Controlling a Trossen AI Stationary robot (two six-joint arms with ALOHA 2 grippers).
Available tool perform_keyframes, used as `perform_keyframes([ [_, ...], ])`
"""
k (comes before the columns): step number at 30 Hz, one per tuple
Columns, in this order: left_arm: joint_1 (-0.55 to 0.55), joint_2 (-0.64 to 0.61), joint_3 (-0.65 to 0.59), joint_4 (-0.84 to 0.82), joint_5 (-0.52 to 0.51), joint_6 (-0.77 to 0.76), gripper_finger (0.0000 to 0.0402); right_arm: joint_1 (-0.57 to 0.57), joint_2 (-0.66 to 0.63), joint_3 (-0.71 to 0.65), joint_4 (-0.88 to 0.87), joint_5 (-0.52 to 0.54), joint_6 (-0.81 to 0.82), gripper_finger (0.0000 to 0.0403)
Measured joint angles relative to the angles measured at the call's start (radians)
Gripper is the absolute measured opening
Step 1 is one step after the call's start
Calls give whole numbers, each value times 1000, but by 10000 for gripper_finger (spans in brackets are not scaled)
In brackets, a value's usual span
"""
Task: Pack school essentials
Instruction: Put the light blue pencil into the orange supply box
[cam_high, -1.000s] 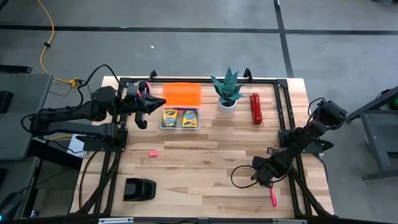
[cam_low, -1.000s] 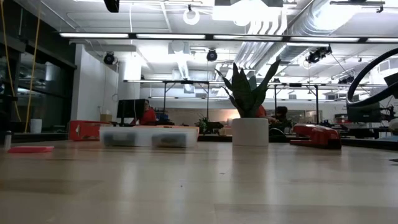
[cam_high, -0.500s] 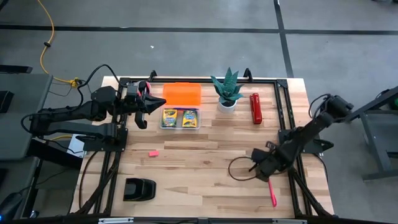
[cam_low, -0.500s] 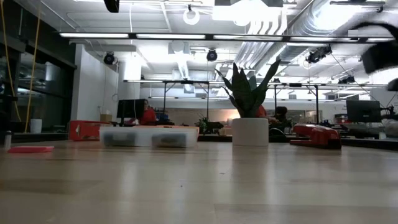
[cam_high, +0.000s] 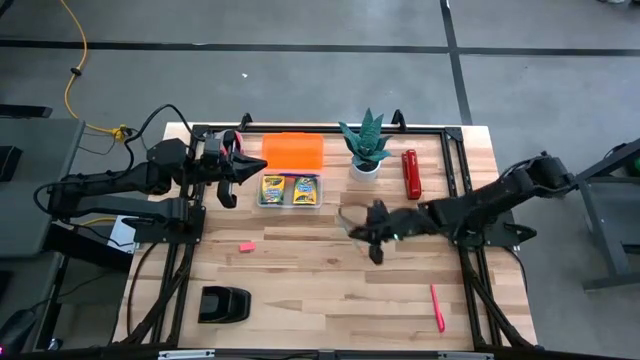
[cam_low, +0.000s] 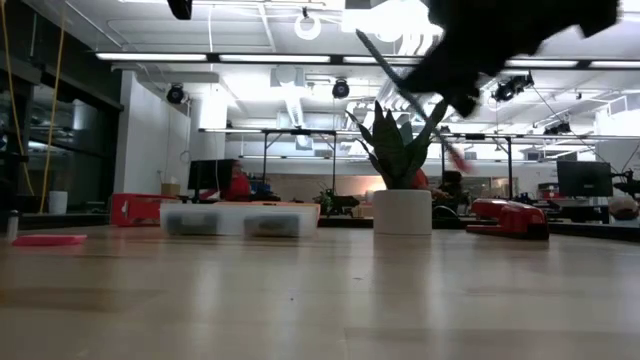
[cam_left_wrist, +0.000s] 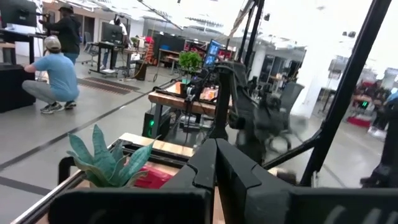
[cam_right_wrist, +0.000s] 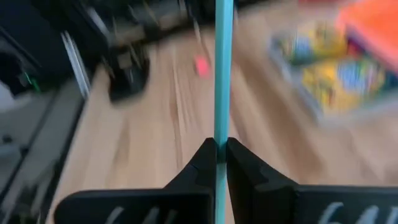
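Teal pen (cam_right_wrist: 222, 68) is now pinched between the pressed-together fingers of the right gripper (cam_high: 374, 240), which has swung in from the table's 4 o'clock corner a second ago to just right of centre, arm stretched out well above the wood. So the pick looks done and the carry toward the clear case (cam_high: 290, 203) at 12 o'clock is under way. In the right wrist view the pen is sticking straight out past the fingertips, with the crayon boxes (cam_right_wrist: 339, 74) blurring by ahead.

Both yellow-and-green crayon boxes (cam_high: 288, 189) are already sitting in the case, so the pen is going to need the narrow space beside or on top of them. The orange lid (cam_high: 294, 151) is lying just behind the case, off it.

Still waiting on the table: pink marker (cam_high: 437, 308) at 5 o'clock near the front right edge, pink eraser (cam_high: 246, 246) at 9 o'clock, well apart from each other.

Left gripper (cam_high: 232, 172) is hovering at 10 o'clock just left of the case, fingers pressed together on nothing, unmoved over the last second. It is crowding the case's left end.

Potted plant (cam_high: 366, 150) is standing just right of the case, leaves leaning toward the right arm's likely path. Red stapler (cam_high: 410, 173) is beyond it at 1 o'clock. Black tape dispenser (cam_high: 224, 303) is at 7 o'clock, out of the way.
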Motion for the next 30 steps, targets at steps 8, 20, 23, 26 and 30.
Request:
perform_keyframes([
  [8,2,0,0,-40,-7,25,0,-171,-8,78,208,-124,-186,0],
  [20,1,0,0,-67,53,-37,0,-268,-9,289,205,-273,-348,0],
  [23,1,0,0,-67,52,-43,0,-283,-9,304,203,-295,-348,0],
  [26,1,0,0,-67,47,-44,0,-288,-9,304,187,-308,-342,0],
  [30,1,3,0,-66,38,-44,0,-288,-9,305,181,-308,-337,0],
])
